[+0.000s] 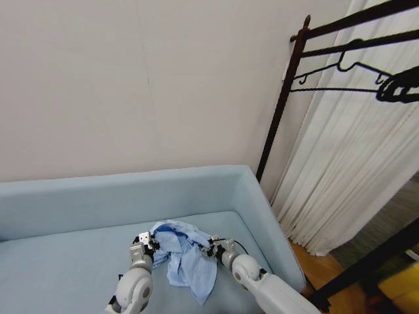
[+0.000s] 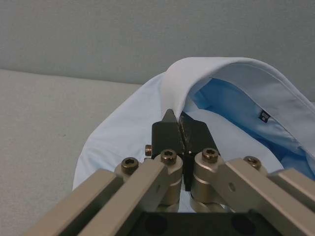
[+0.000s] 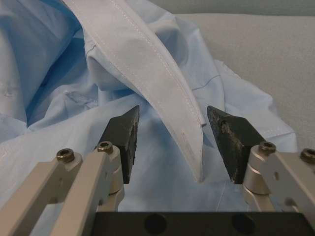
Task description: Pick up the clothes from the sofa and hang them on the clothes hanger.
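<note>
Here, blue sofa point(image 1: 65, 261), left fingers point(image 2: 167, 135) closed on shirt point(image 1: 190, 261), right fingers point(image 3: 123, 137) apart, dark rack point(image 1: 281, 98)

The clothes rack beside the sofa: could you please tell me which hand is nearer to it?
Right. The right hand sits open at the side of the shirt toward the clothes rack; the left hand, shut on the shirt, is at its far side.

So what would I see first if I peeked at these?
A crumpled light blue shirt on the pale blue sofa, with the robot's two hands at it. The left hand is pinched shut on it by the collar; the right hand is open around a strip of it. A dark clothes rack stands beside the sofa.
</note>
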Controlling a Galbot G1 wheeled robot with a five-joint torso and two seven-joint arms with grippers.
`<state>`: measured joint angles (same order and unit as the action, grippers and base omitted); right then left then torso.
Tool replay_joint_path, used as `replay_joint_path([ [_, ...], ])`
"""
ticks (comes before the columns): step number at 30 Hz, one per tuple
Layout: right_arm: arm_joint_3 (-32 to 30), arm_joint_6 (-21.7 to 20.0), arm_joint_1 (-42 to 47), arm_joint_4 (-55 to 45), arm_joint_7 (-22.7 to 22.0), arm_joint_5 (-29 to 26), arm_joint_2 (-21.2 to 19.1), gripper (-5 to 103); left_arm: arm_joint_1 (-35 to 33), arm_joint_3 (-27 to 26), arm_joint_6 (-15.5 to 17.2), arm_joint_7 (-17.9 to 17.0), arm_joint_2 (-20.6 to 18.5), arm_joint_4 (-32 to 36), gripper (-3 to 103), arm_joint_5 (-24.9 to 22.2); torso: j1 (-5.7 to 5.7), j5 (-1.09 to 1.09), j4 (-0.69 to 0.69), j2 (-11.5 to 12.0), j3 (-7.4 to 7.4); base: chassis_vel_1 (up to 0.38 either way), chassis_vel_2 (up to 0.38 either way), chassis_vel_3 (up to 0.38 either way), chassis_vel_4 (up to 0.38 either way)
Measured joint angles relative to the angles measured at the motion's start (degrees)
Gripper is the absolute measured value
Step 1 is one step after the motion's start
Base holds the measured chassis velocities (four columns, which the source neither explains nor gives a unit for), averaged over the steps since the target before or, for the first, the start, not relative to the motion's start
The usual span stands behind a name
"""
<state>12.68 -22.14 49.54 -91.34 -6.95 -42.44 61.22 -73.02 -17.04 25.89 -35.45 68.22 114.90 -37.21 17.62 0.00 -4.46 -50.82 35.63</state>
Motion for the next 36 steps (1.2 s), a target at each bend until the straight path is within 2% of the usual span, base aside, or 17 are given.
replay_joint_path([
  [7,-0.62,0.2,0.84,-1.16,-0.47,0.18,-0.3,42,0.26,0.07,0.0,0.0,-0.11,-0.17,0,-0.13,0.0,0.0,0.0,0.0,0.0,0.0,0.0,0.0,0.0],
  [19,-1.36,0.49,0.15,-2.19,-2.31,0.61,0.08,42,-0.11,-0.17,-0.04,0.1,-0.57,0.41,0,-0.21,0.0,0.0,0.0,0.01,0.0,0.0,0.0,0.0,0.0],
  [36,-1.8,0.39,0.61,-2.45,-1.92,0.27,0.01,42,-0.08,-0.3,-0.7,1.24,-0.48,0.38,0,-0.3,0.0,0.0,0.0,0.01,0.0,0.0,0.0,0.0,0.0],
])
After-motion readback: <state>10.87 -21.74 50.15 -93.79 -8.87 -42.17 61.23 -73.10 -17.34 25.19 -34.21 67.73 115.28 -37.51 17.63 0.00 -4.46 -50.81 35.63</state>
